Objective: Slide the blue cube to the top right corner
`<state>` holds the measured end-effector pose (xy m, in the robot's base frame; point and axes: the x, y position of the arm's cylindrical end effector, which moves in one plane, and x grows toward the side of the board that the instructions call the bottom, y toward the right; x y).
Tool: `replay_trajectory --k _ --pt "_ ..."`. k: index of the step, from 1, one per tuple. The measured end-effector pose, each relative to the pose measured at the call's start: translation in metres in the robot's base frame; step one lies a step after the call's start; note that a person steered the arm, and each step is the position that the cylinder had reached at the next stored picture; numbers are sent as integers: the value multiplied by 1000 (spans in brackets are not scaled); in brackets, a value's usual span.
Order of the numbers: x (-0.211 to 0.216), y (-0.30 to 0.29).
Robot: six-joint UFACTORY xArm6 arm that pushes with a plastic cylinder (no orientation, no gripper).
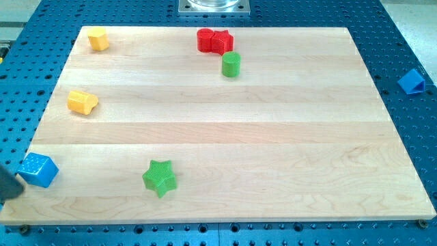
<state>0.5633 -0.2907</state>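
The blue cube sits at the board's bottom left corner, right at the left edge of the wooden board. My tip comes in from the view's left edge as a dark rod and sits against the cube's lower left side. Only the lowest part of the rod shows. The board's top right corner lies far across the board from the cube.
A green star lies right of the cube near the bottom edge. Two yellow blocks sit along the left side. Two touching red blocks and a green cylinder sit top centre. A second blue block lies off the board at right.
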Motion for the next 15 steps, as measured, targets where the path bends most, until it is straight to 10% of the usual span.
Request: replay_trajectory --k 2,3,4,7,9,15 --pt "-82 177" --pt "-49 95" --pt "-32 163" --pt "-187 286" --pt "-206 258" --pt "-289 477"
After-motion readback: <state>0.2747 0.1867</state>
